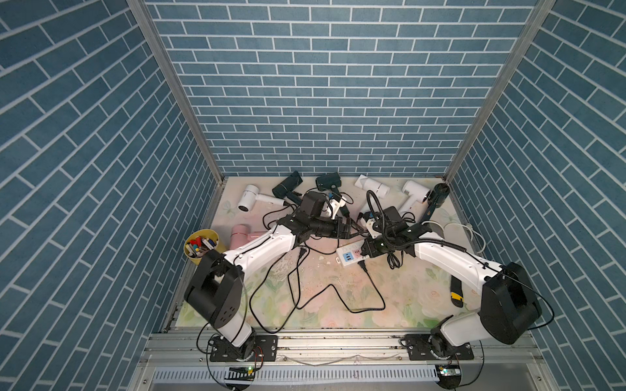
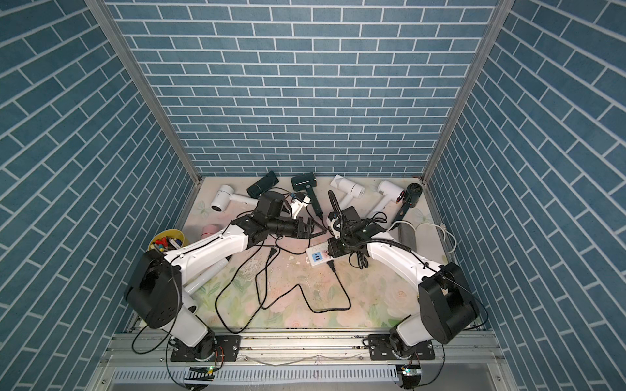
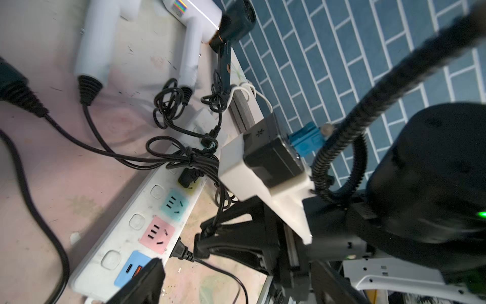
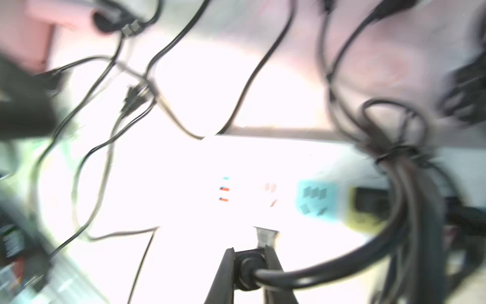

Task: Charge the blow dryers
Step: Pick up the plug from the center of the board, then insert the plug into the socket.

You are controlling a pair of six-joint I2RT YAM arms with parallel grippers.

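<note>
Several blow dryers lie along the back of the table: white ones, dark ones and a pink one beside my left arm. A white power strip with coloured sockets lies mid-table. My right gripper is shut on a black plug whose metal prong sticks out, right at the strip's near edge. My left gripper hovers just beyond the strip, open and holding nothing.
Black cords loop across the front of the table. One plug sits in the strip's yellow socket. A yellow cup of small items stands at the left edge. A utility knife lies at the right, a grey roll behind my right arm.
</note>
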